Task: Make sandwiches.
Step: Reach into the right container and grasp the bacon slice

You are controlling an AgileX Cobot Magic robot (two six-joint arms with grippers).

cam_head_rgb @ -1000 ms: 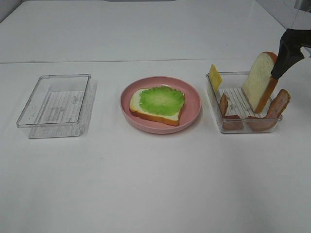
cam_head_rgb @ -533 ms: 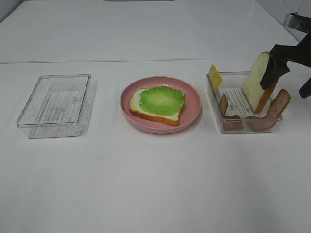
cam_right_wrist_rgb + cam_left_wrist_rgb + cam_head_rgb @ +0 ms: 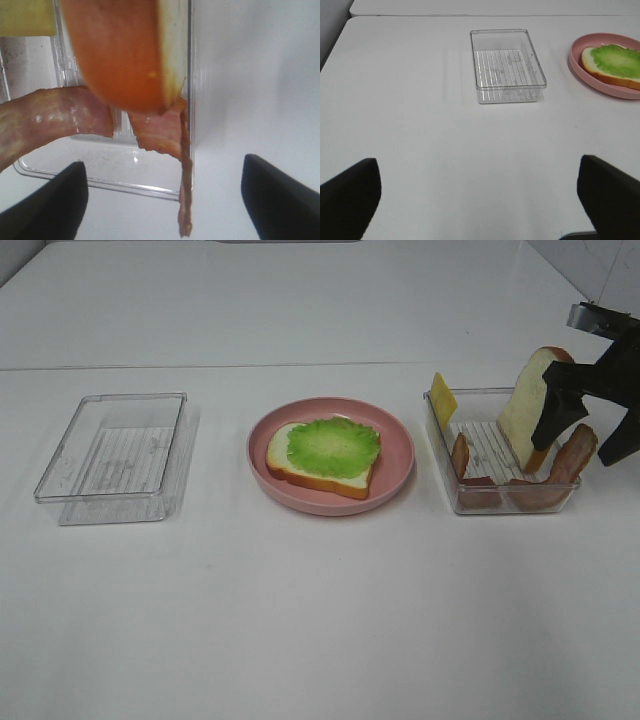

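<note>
A bread slice [image 3: 318, 464] topped with green lettuce [image 3: 333, 445] lies on the pink plate [image 3: 398, 452] at the centre; it also shows in the left wrist view [image 3: 612, 65]. A second bread slice [image 3: 526, 408] stands on edge in the right clear container [image 3: 444, 455], with a cheese square [image 3: 442, 398] and bacon strips [image 3: 574, 455]. My right gripper [image 3: 580, 447] is open and empty, low at that container's far-right end, its jaws either side of the end bacon strip [image 3: 170, 132] and the left one in front of the bread's crust [image 3: 120, 50]. My left gripper [image 3: 479, 175] is open and empty over bare table.
An empty clear container [image 3: 115, 455] stands at the left of the table, also seen in the left wrist view [image 3: 506, 65]. White tabletop stretches in front of the plate and containers. A table seam runs behind them.
My right gripper has dropped from the top of the upright bread slice to the container's right end. The bread slice stays leaning in the container.
</note>
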